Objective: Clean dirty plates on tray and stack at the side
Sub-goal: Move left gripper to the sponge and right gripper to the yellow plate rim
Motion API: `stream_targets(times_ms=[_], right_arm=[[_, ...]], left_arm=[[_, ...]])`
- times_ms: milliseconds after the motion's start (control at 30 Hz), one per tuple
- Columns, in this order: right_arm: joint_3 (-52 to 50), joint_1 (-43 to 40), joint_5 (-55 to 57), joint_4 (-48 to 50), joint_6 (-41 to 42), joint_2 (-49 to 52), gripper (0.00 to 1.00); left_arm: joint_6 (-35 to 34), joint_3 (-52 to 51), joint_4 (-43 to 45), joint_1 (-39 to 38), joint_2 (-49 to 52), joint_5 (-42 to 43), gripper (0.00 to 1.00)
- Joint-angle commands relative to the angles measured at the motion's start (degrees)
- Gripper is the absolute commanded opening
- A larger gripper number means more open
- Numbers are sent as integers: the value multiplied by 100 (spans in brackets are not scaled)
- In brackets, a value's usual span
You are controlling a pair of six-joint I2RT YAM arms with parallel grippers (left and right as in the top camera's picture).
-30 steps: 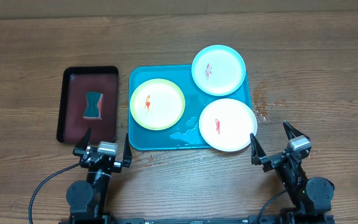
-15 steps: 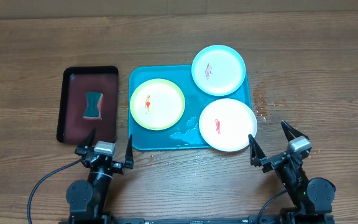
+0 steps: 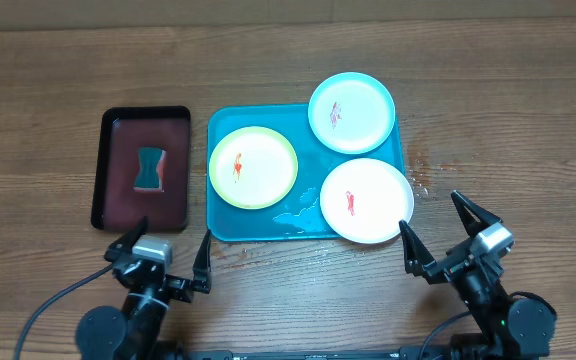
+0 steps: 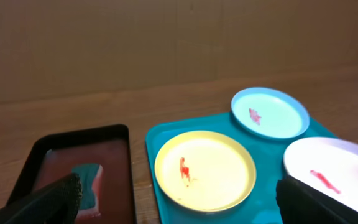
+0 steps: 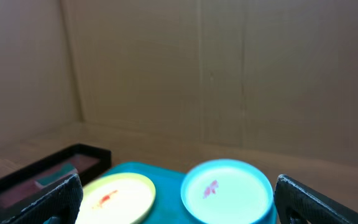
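The turquoise tray (image 3: pixel 223 225) lies mid-table with three red-smeared plates on it: a yellow-green plate (image 3: pixel 253 166) at left, a pale cyan plate (image 3: pixel 352 112) overhanging the far right corner, a white plate (image 3: pixel 366 200) overhanging the near right edge. My left gripper (image 3: pixel 160 257) is open and empty, near the tray's front left corner. My right gripper (image 3: pixel 446 233) is open and empty, just right of the white plate. The left wrist view shows the yellow-green plate (image 4: pixel 205 170), cyan plate (image 4: pixel 270 112), white plate (image 4: pixel 334 176) and tray (image 4: pixel 152 138). The right wrist view shows the yellow-green plate (image 5: pixel 118 194) and cyan plate (image 5: pixel 227 190).
A black tray with a dark red inside (image 3: pixel 113 168) stands left of the turquoise tray and holds a teal sponge (image 3: pixel 148 169). Wet spots (image 3: pixel 420 175) mark the wood just right of the turquoise tray. Brown board walls stand behind the table.
Both arms have risen slightly; the left gripper moved a little toward the near edge. Plates, trays and sponge have not moved.
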Motion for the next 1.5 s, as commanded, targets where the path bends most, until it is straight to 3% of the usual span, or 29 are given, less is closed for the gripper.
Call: stream_targets(times_ms=[0,267,633,900,1267,1467], right_arm=[[409,15,-199,0,103,-57,100],[1174,15,-479,-442,175,-55,100],[2618,15,-621,-1539,173,981,100],[4306,15,-1550,-2844,173,3130,100],[7788,68,-1742,-6603,-92,6819,100],[8682,822,-1161,-6857,-181,8411,100]], left_arm=[[-146,640,-184,22,518,271,100],[-140,2232,-1150,22,2317,688,100],[101,5200,-3792,22,4874,463,100],[98,6511,-5014,22,6109,428,100],[96,6509,-5003,22,7036,428,100],[96,6509,-5040,22,7499,426,100]])
